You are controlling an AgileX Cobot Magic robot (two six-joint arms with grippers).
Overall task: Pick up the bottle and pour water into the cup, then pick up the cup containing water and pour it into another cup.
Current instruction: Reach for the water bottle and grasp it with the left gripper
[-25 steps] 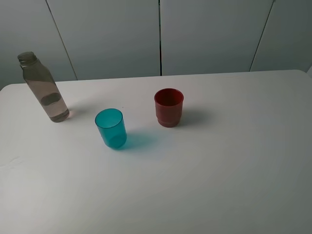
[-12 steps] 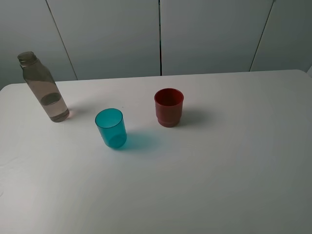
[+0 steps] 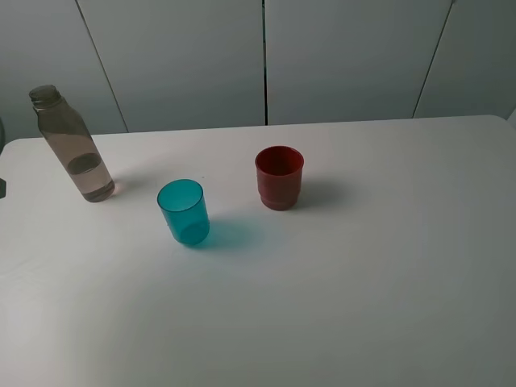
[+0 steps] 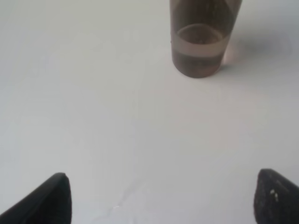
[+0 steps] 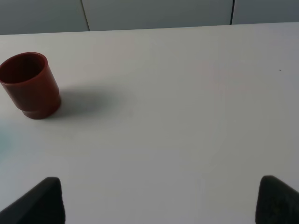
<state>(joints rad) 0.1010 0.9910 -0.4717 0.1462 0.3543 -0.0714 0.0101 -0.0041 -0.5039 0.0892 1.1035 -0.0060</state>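
The smoky grey-brown bottle (image 3: pixel 72 149) stands upright at the table's far left, some water in its base; its lower part shows in the left wrist view (image 4: pixel 202 39). The teal cup (image 3: pixel 183 212) stands upright to its right. The dark red cup (image 3: pixel 279 177) stands upright further right and also shows in the right wrist view (image 5: pixel 29 85). My left gripper (image 4: pixel 161 198) is open and empty, with the bottle well ahead of its fingertips; only a dark sliver shows at the left edge of the high view. My right gripper (image 5: pixel 159 200) is open and empty, far from the red cup.
The white table (image 3: pixel 363 266) carries only the bottle and two cups. Grey wall panels (image 3: pixel 339 56) rise behind its far edge.
A dark part of my left arm has come into the high view at the left edge. The bottle and both cups have not moved.
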